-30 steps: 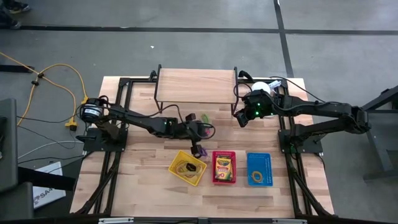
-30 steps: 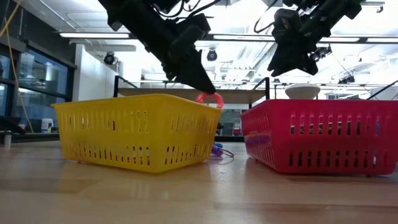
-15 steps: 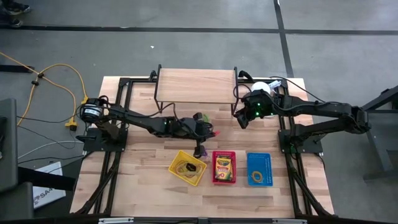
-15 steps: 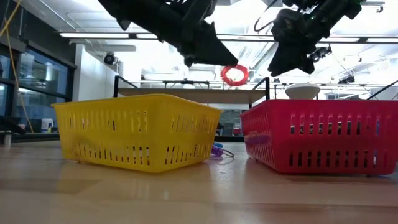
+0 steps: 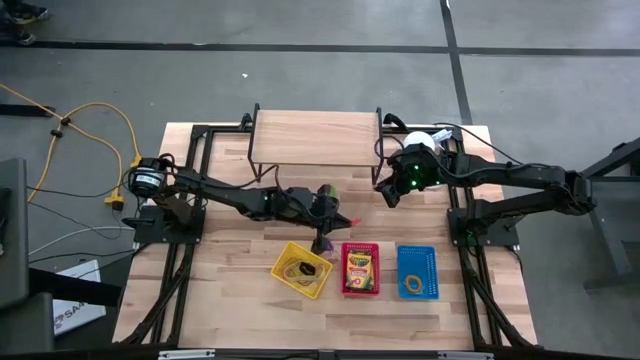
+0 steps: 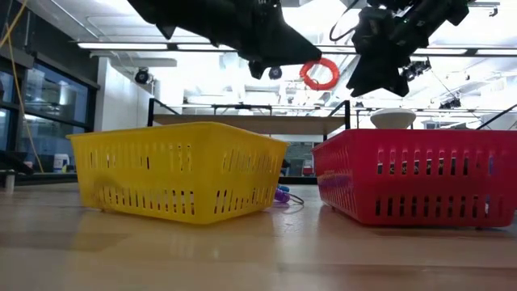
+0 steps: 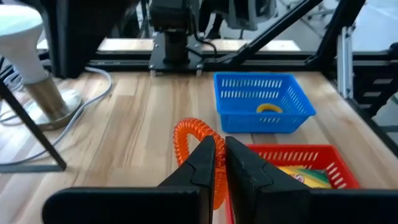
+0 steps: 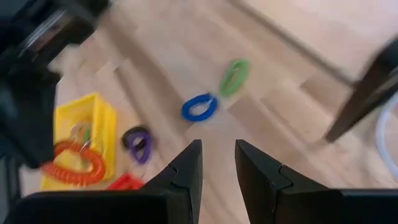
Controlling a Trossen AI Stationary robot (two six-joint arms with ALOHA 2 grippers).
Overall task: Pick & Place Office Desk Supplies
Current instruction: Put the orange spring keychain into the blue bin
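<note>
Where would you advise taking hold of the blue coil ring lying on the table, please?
The blue coil ring lies flat on the wood, apart from the green ring. I would come straight down from above with the right gripper and pinch across one side of the loop, one finger inside the hole and one outside, since a flat ring offers no upright edge.

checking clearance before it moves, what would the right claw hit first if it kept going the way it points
Probably the blue coil ring: in the right wrist view it lies on the wooden table almost straight ahead of the open right claw, with the green ring just past it. Depth is hard to judge, so bare wood could come first.
</note>
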